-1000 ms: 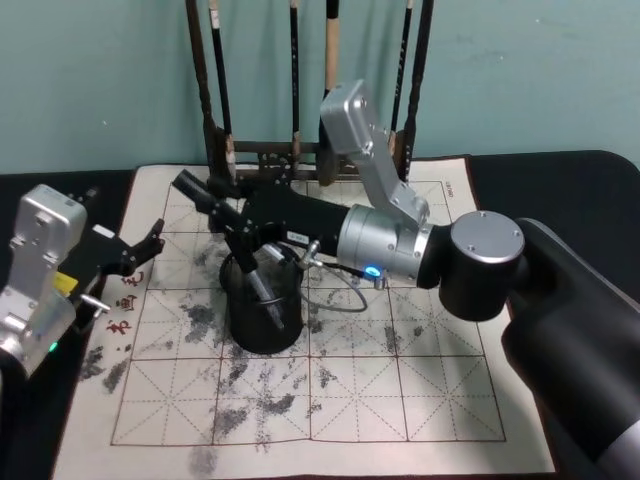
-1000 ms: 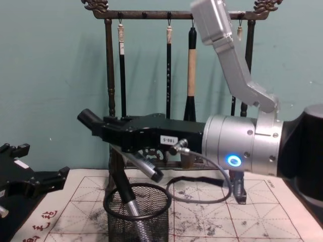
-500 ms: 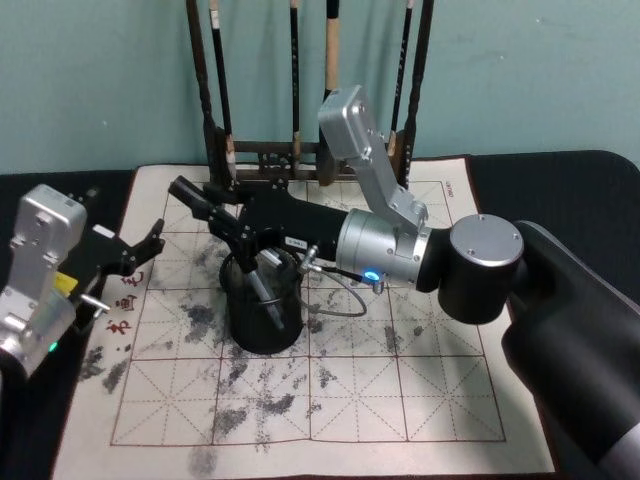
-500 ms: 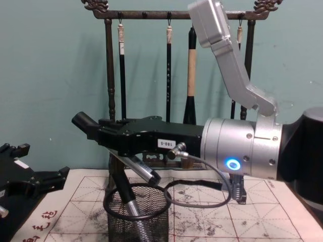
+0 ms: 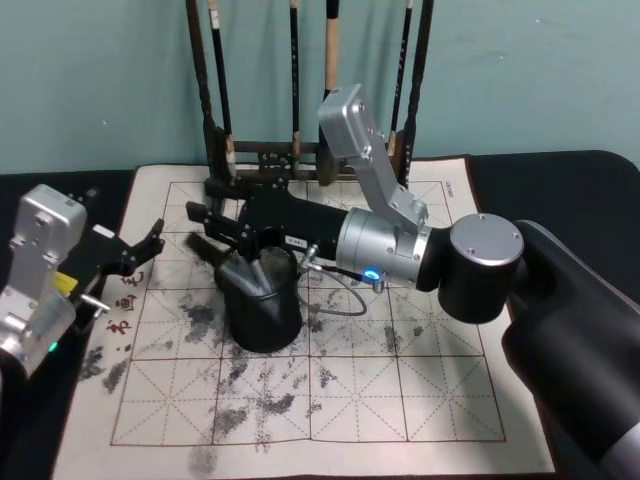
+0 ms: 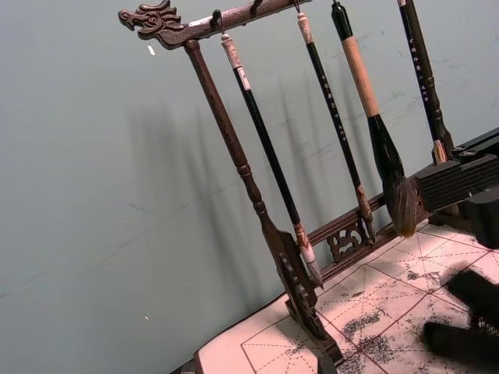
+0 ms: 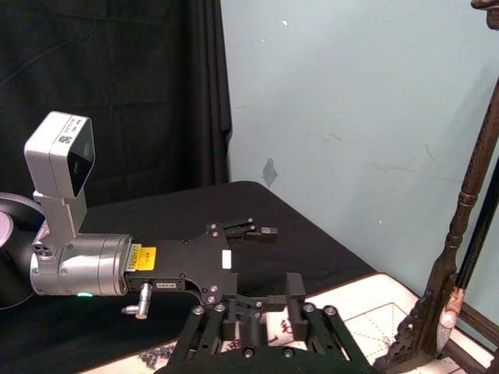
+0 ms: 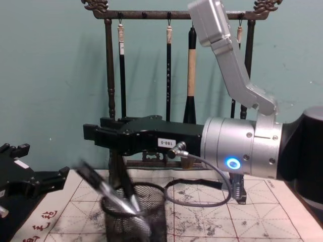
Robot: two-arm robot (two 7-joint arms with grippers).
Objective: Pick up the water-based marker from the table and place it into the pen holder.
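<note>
The marker point(image 8: 108, 194) is leaning tilted in the pen holder point(image 8: 135, 218), its upper end pointing toward the robot's left. The right gripper point(image 8: 93, 134) is hovering just above with fingers spread, gripping nothing. The left gripper point(image 5: 138, 250), spread too, is resting farther away.

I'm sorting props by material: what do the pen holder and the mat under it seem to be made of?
The pen holder looks like black wire mesh, matte, with a solid round rim: you can see through its wall. The mat looks like white cloth or felt, printed with a red grid and stained grey.
</note>
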